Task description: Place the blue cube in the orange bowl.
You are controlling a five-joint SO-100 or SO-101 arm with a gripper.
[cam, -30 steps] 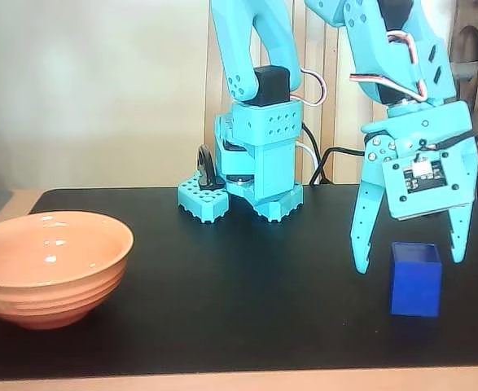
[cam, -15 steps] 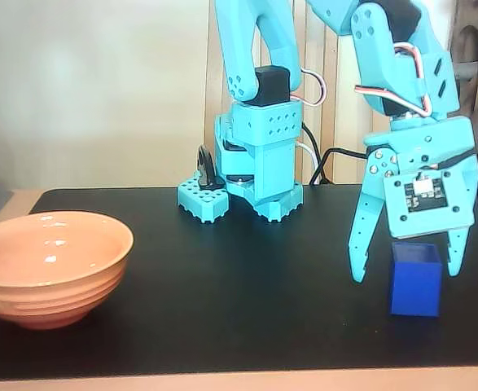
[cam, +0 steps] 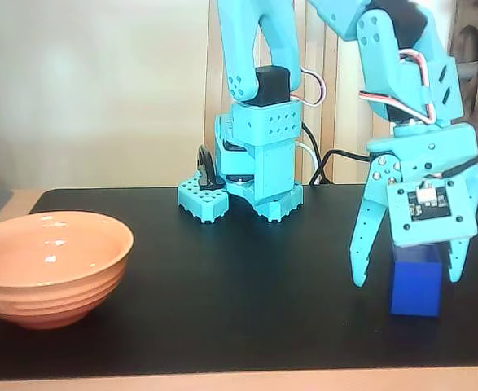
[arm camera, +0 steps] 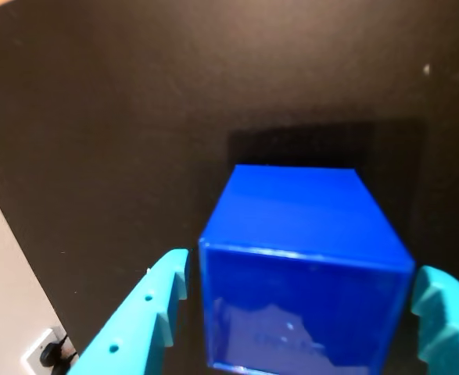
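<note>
The blue cube [cam: 416, 282] stands on the black table at the right in the fixed view. My turquoise gripper [cam: 408, 274] is open and has come down over it, one finger on each side, not touching. The wrist view shows the blue cube [arm camera: 303, 258] close up between the two fingertips [arm camera: 147, 312], with small gaps on both sides. The orange bowl [cam: 50, 265] sits at the far left of the table, with nothing visible in it.
The arm's turquoise base [cam: 251, 175] stands at the back middle of the black table [cam: 239, 318]. Cables hang behind it. The table's front edge runs along the bottom of the fixed view.
The gripper has dropped lower over the cube, so its body now reaches only the back edge of the cube's top. Its fingers stay open. Cube and bowl have not moved.
</note>
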